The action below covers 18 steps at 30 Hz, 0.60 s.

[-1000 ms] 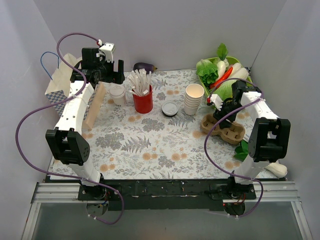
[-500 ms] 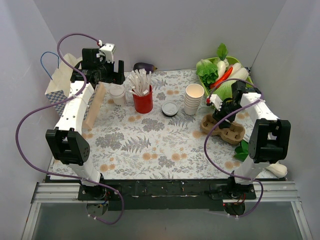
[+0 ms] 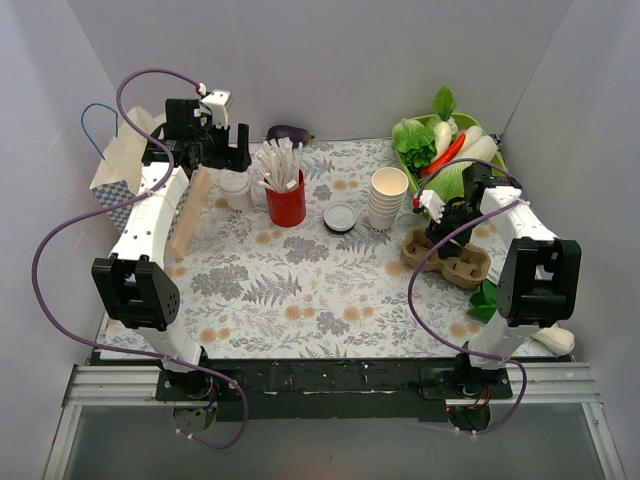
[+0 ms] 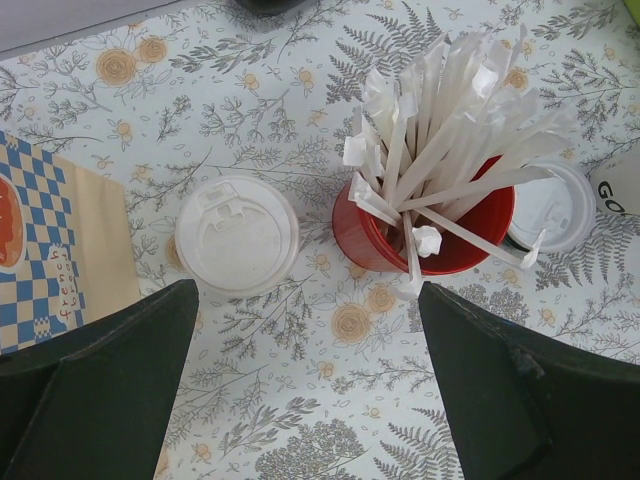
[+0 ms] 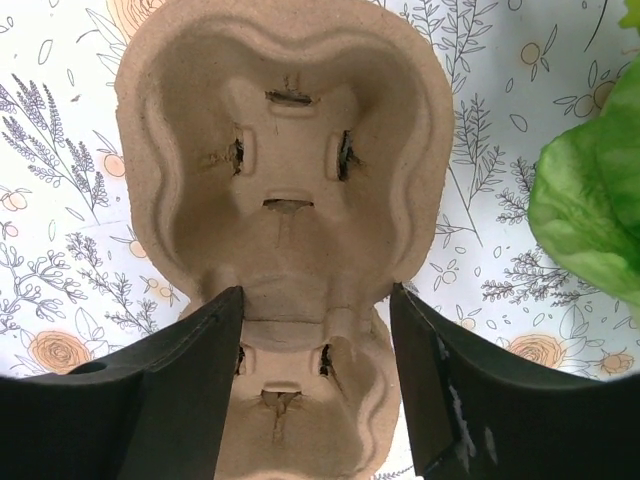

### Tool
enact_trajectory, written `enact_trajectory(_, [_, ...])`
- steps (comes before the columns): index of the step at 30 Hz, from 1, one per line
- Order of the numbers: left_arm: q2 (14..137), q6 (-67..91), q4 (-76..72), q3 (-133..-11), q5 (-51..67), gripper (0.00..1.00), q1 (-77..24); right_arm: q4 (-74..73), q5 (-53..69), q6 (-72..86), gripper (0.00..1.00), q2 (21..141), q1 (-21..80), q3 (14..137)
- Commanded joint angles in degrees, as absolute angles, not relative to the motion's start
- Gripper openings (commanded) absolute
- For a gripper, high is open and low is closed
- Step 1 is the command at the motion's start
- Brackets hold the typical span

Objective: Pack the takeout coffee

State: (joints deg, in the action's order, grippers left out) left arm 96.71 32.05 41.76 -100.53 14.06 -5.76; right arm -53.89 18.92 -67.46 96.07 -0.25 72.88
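Note:
The takeout coffee (image 3: 236, 188), a small cream cup with a white lid, stands at the back left, next to the red cup of white sticks (image 3: 286, 200). In the left wrist view the coffee (image 4: 237, 235) is below and ahead of my left gripper (image 4: 310, 400), which is open and empty above the cloth. My left gripper (image 3: 225, 152) hovers high above and short of the coffee. A brown cardboard cup carrier (image 3: 445, 255) lies at the right. My right gripper (image 5: 315, 330) is open, its fingers either side of the carrier's (image 5: 285, 200) narrow middle. My right gripper (image 3: 440, 225) holds nothing.
A checked paper bag (image 3: 120, 165) stands at the far left. A loose lid (image 3: 340, 217) and a stack of lidless cups (image 3: 388, 198) sit mid-back. An eggplant (image 3: 290, 132) and a vegetable basket (image 3: 445, 145) are at the back.
My left gripper has shifted very slightly above the coffee. The right arm and the objects have not visibly moved.

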Motion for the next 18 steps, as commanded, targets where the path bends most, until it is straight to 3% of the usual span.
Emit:
enact_trajectory(1, [96.0,32.2,41.9,-100.8,14.9,0.94,-6.0,-56.6,18.3,-67.0,0.58,98.1,-0.1,75.1])
enact_trajectory(7, [96.0,32.3,41.9,-100.8,14.9,0.93,-6.0,-56.9,19.0,-66.3,0.38,97.3,-0.1,76.9])
enact_trajectory(18, [96.4,32.3,41.8,-100.8,15.2,0.93,-6.0,-59.3,21.0,-64.2,0.29,91.8,-0.1,81.2])
